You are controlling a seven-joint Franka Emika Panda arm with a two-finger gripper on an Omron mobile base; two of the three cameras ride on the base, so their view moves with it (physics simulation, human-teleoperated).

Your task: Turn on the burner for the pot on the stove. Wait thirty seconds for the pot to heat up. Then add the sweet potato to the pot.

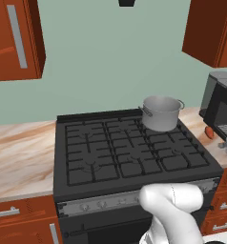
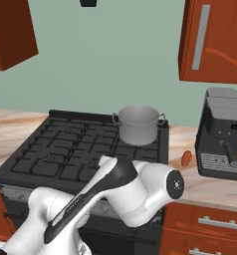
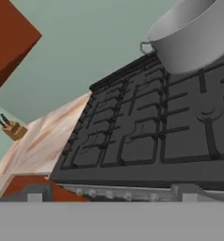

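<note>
Pot (image 1: 160, 113) stands on the stove (image 1: 125, 150), on the rear right burner, close to the back edge. It is one pot, shiny silver-grey, upright, with two small loop handles on its sides. I cannot see into it from these angles. From the hand view the pot (image 3: 194, 35) appears at the upper right, resting on the black grates, and the stove (image 3: 147, 141) runs tilted across the picture.

One sweet potato (image 2: 186, 158) lies on the surface (image 2: 210, 184) to the right of the stove, well apart from the pot. It is just beside the coffee machine (image 2: 224, 132), between the machine and the stove edge. In the left base view the sweet potato (image 1: 209, 132) is partly hidden by the same machine.

A silver strip with several small knobs (image 1: 102, 204) runs along the stove front; I cannot count them exactly.

The end effector is raised above stovetop level near the front of the stove, looking over the burners. Its two fingers are visible at the bottom of the hand view, wide apart, but I cannot tell if they touch anything.

One knife block (image 3: 12, 129) stands far away on the surface at the left of the hand view. Red-brown cabinets (image 1: 15, 38) hang on the wall at both sides.
</note>
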